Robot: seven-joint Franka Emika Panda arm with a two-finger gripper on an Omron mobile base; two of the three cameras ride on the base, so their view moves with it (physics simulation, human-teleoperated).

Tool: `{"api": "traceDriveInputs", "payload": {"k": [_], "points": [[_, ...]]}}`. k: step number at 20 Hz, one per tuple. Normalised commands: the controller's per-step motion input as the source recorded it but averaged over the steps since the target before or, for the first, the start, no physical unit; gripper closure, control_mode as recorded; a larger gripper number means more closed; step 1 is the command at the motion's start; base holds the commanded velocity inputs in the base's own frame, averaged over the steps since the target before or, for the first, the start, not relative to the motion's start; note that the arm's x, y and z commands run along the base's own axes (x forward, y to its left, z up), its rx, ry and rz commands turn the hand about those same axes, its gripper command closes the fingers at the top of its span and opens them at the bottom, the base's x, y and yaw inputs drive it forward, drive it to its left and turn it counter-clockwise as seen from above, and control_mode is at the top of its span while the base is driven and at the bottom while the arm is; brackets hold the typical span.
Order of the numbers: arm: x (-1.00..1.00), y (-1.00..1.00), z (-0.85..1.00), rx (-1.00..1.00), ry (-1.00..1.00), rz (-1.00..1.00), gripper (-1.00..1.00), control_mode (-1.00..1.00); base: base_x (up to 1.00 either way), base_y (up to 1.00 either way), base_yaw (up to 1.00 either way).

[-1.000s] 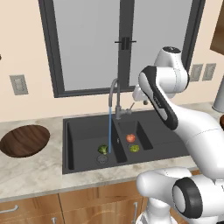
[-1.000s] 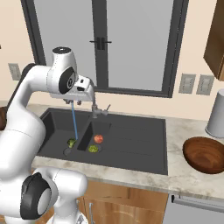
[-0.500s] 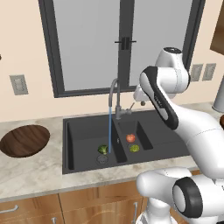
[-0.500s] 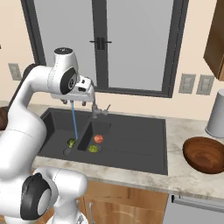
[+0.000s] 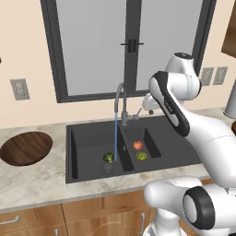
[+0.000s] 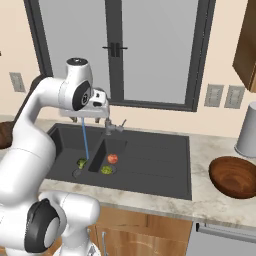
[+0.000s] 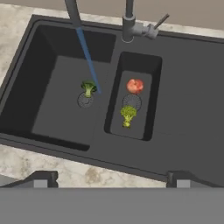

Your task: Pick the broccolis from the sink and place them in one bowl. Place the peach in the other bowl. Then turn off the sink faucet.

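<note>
Broccolis: 1 floret (image 7: pixel 89 88) lies at frame centre-left in the large basin beside a drain, the other floret (image 7: pixel 127 115) sits in the small basin of the sink (image 7: pixel 183 87), just below the peach (image 7: pixel 134 85). Water streams from the faucet (image 7: pixel 131 26). The tool (image 7: pixel 111 177) hangs open above, holding nothing.

Matte black sink (image 7: pixel 188 105), green broccolis (image 7: pixel 127 114), a red-orange peach (image 7: pixel 134 85), grained brown bowl (image 6: pixel 235 176), speckled beige worktop (image 5: pixel 32 177).
</note>
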Motion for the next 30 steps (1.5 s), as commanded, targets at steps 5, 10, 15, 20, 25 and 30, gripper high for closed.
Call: {"api": "traceDriveInputs", "payload": {"k": [5,10,15,20,25,30], "points": [[0.0,0.0,-0.18,0.0,0.0,0.17,-1.0,-1.0,0.0,0.0,0.0],[0.0,0.0,-0.1,-0.05,0.0,0.22,-1.0,-1.0,0.0,0.0,0.0],[0.0,-0.01,-0.1,-0.11,0.0,0.22,-1.0,-1.0,0.0,0.0,0.0],[0.0,-0.08,-0.12,-0.08,0.0,0.23,-1.0,-1.0,0.0,0.0,0.0],[0.0,-0.1,-0.22,-0.04,0.0,0.24,-1.0,-1.0,0.0,0.0,0.0],[0.0,-0.06,-0.28,-0.02,-0.01,0.23,-1.0,-1.0,0.0,0.0,0.0]]}}
